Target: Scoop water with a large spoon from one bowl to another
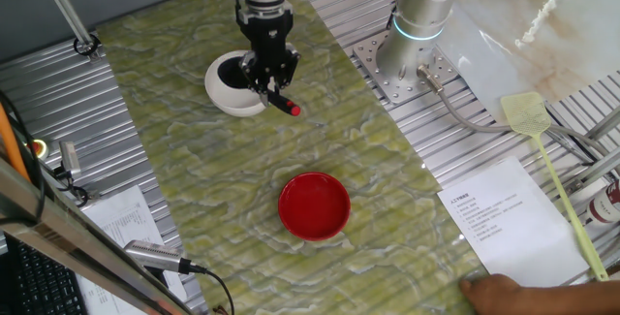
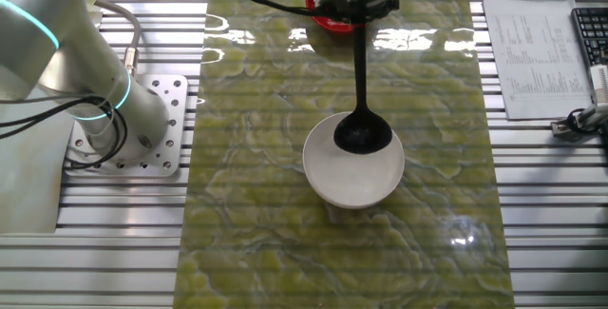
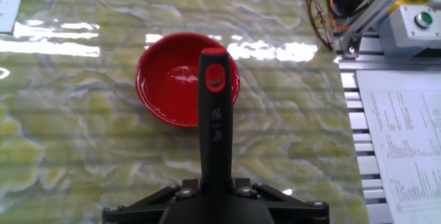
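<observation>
Hand [image 1: 268, 71] is clamped on the ladle [image 2: 362, 109] handle, fingers closed around it, over the near edge of the white bowl [image 2: 353, 181]. Ladle scoop sits inside the white bowl, at its far side in the other fixed view, handle rising out toward the hand. Red handle tip [image 1: 290, 108] sticks out past the hand, pointing toward the red bowl [image 1: 314, 204]. Hand view looks along the handle: black shaft with a red-rimmed hang hole, small pale markings on the shaft, too blurred to read. Red bowl lies well apart from the white bowl on the green marbled tabletop [image 1: 174, 160], glossy inside; cannot tell if it holds water.

Printed paper sheet [image 1: 504, 218] right of the tabletop, text too small to read; another printed sheet [image 2: 532, 52] beside a keyboard [image 2: 591, 33], also unreadable. Yellow fly swatter [image 1: 542, 150] lies on the metal rails just beside the sheet. Arm base [image 2: 95, 109] bolted to a plate right of the tabletop, with a cyan light ring. A person's fingers [image 1: 504, 294] show at the bottom edge of one fixed view.
</observation>
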Action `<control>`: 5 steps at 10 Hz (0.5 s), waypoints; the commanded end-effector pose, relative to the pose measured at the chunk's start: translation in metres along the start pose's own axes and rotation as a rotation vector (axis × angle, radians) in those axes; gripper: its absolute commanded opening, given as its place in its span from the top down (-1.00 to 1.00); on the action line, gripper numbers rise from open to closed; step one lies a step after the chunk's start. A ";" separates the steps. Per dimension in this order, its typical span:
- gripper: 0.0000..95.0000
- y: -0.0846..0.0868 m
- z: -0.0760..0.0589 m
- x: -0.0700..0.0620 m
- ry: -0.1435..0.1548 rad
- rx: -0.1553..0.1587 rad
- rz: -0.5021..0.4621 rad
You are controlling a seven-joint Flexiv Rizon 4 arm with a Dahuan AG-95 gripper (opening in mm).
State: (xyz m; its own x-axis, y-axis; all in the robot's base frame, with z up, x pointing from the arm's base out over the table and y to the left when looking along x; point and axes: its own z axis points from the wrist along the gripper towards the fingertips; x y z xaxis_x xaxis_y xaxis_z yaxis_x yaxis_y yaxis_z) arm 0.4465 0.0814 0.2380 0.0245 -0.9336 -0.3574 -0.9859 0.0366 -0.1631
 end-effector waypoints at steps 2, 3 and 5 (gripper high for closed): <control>1.00 -0.003 -0.005 -0.001 -0.013 -0.001 0.000; 1.00 -0.004 -0.007 -0.001 -0.018 -0.001 0.002; 1.00 -0.006 -0.008 -0.003 -0.023 -0.005 0.003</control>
State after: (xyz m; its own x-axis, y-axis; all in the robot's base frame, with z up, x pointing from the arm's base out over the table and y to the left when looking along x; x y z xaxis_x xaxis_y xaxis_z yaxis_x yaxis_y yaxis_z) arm 0.4511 0.0821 0.2484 0.0269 -0.9241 -0.3813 -0.9868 0.0364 -0.1578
